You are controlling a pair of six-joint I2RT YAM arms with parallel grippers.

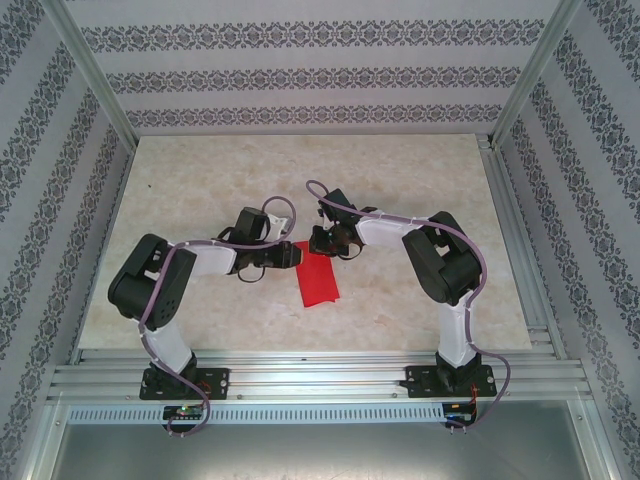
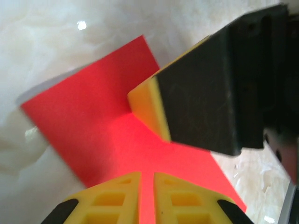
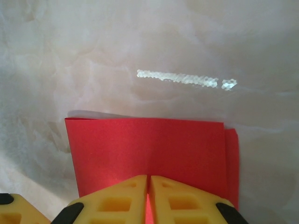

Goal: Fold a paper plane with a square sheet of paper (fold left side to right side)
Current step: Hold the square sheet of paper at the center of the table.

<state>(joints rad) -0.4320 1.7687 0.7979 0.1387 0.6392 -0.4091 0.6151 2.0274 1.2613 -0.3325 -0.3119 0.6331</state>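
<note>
Yellow fingertips right up close: that's the left hand, clenched to a thin slit, tips down on the red paper. Whether it nips a layer or only presses, I can't tell. Just ahead of it and off to its right, the right hand plants a black finger with a yellow pad on the same sheet. It's clenched too, with nothing I can make out between its fingers. The paper lies on the table directly under both hands, doubled into a rectangle, red side out. It spreads ahead of the right hand's tips, one layer peeking out a sliver on that hand's right. My read: both hands bear down to pin the layers and sharpen the crease, so the left-to-right fold looks made. The next fold will want those edges kept square.
</note>
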